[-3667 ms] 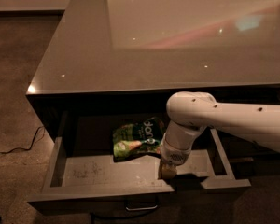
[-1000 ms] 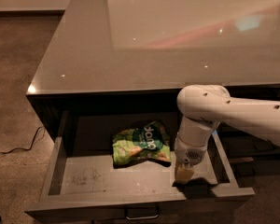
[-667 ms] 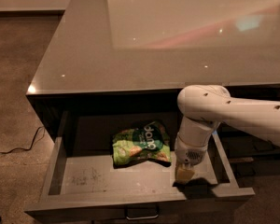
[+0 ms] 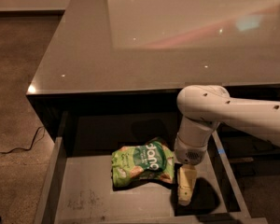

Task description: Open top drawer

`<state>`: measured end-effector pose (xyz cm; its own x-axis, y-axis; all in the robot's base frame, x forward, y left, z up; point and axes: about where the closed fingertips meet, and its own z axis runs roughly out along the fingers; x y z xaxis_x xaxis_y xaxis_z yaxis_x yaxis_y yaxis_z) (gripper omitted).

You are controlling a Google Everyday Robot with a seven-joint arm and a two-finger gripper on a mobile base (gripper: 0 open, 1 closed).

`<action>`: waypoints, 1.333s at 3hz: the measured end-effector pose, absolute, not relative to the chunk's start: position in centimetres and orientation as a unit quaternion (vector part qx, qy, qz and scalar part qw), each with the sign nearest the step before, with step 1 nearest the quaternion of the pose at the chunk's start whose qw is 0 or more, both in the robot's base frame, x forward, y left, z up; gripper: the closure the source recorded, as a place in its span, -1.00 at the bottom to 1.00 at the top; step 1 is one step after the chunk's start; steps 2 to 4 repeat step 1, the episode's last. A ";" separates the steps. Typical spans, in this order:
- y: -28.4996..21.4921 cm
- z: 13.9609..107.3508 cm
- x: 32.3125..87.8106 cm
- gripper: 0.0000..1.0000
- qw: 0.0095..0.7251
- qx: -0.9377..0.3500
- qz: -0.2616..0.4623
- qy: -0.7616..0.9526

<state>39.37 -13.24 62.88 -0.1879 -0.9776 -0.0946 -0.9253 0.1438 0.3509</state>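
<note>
Drawer (image 4: pixel 50 181) is out, wide open beneath the glossy surface (image 4: pixel 130 45), its grey scuffed floor in full view. The white arm (image 4: pixel 238 118) comes in from the right and bends straight down into the drawer. The pincer (image 4: pixel 185 197) hangs inside, right of centre, tip low over the floor with a dark shadow beside it; open or closed, I cannot tell from here. Just left of it lies a green snack bag (image 4: pixel 142 164), crumpled, near the middle of the drawer, its right edge very close to the pincer. Off to the left, a dark cable (image 4: pixel 18 147) trails over the speckled floor.
</note>
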 end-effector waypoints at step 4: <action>-13.2 62.9 39.4 -1.00 0.078 0.632 -0.168 -0.752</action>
